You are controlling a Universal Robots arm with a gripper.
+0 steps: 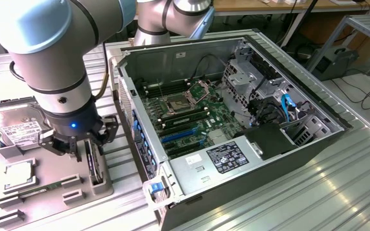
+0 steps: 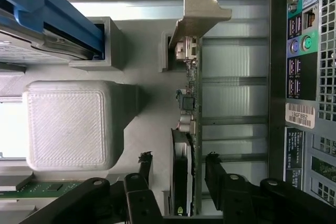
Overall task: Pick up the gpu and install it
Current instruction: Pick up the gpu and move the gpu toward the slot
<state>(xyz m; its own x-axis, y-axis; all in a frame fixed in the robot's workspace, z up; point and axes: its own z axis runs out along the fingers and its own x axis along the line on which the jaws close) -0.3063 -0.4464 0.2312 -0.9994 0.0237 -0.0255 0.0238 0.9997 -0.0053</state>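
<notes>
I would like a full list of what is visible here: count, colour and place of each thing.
computer case: one, black, open, on metal table
motherboard: one, green, inside case
tray: one, grey, beside case
gpu: one, green and black, on edge in tray slot
hard drive: one, silver, on tray
CPU: one, silver, on tray
RAM stick: one, green, on tray
gripper: one, black, open, fingers either side of gpu
</notes>
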